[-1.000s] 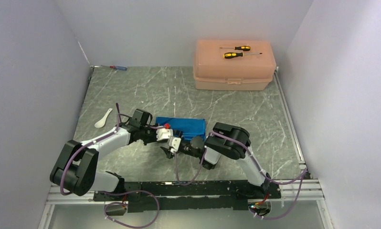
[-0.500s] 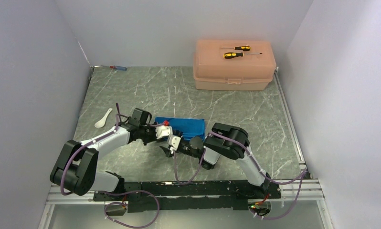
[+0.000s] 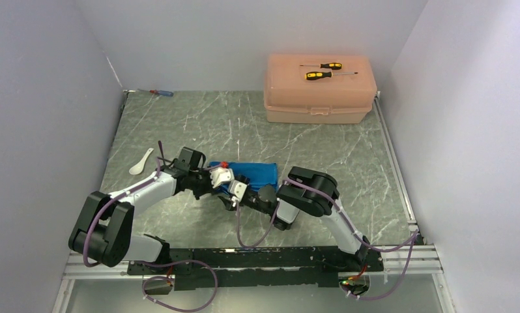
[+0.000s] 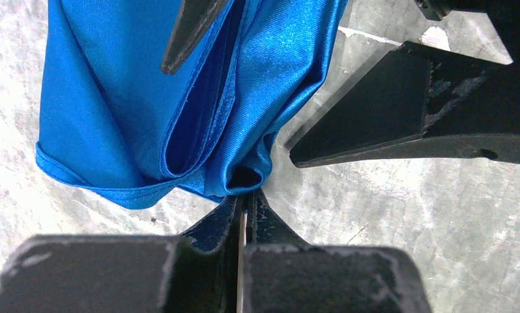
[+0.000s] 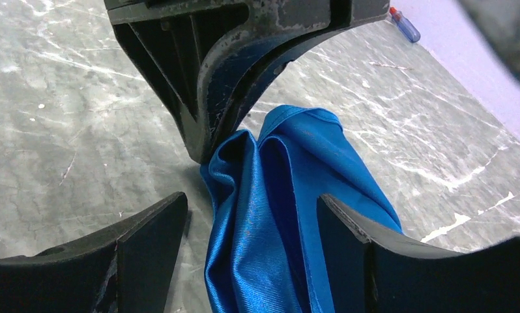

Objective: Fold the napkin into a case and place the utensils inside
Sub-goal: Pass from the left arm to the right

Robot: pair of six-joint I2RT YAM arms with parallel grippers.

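Observation:
The bright blue napkin (image 3: 257, 173) lies folded mid-table, its near-left corner bunched and lifted. My left gripper (image 4: 247, 193) is shut, pinching that corner (image 4: 244, 177) between its tips. My right gripper (image 5: 251, 218) is open and straddles the gathered cloth (image 5: 277, 228); one of its fingers (image 5: 154, 238) is beside the cloth, the other (image 5: 348, 238) lies against it. In the top view both grippers meet at the napkin's left end (image 3: 230, 185). The white spoon (image 3: 141, 161) lies to the far left, with the dark purple fork (image 3: 160, 155) just right of it, by the left arm.
A peach plastic box (image 3: 319, 98) stands at the back right with two yellow-and-black screwdrivers (image 3: 322, 75) on its lid. A small blue-and-red screwdriver (image 3: 161, 92) lies at the back left by the wall. Walls close in the table on three sides.
The left gripper has pulled the napkin's corner up and to the left, bunching that end. The right gripper followed leftward and its jaws narrowed a little.

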